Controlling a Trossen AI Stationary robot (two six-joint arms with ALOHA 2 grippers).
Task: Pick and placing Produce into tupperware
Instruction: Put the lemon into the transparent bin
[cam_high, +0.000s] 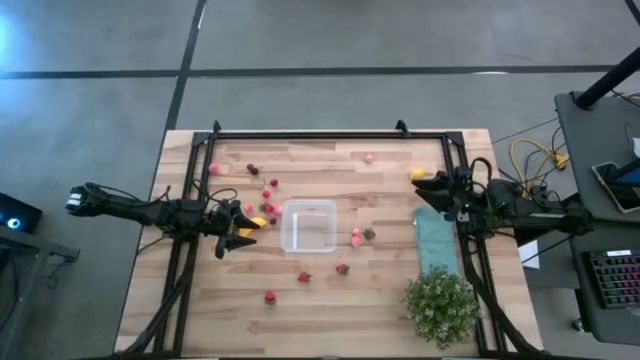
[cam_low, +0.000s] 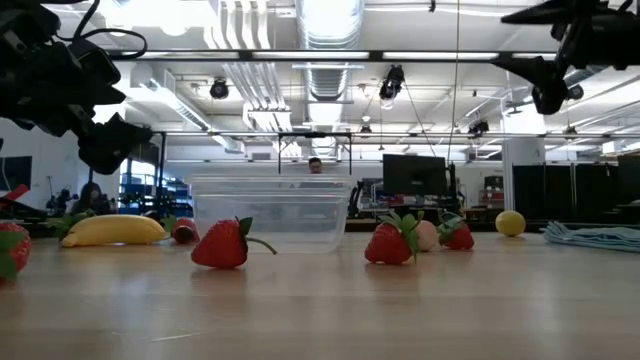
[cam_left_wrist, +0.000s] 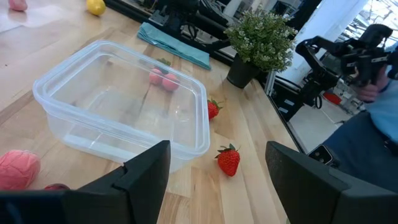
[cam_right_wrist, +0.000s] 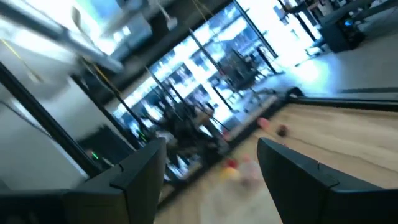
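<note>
Mid-table, the tupperware (cam_high: 308, 226) sits empty: clear, colourless, squarish with rounded corners, with produce scattered around it, namely small red strawberries (cam_high: 304, 277) at its 6 o'clock, pink pieces (cam_high: 356, 238) at 3, a banana (cam_high: 258, 222) at 9 and a lemon (cam_high: 418, 174) toward 2. At the box's 9 o'clock the left gripper (cam_high: 240, 229) hovers just beside the banana, fingers spread, grasping nothing. Right gripper (cam_high: 440, 186) is moving at 2 o'clock near the lemon and teal cloth (cam_high: 436, 243), fingers also parted and empty.
</note>
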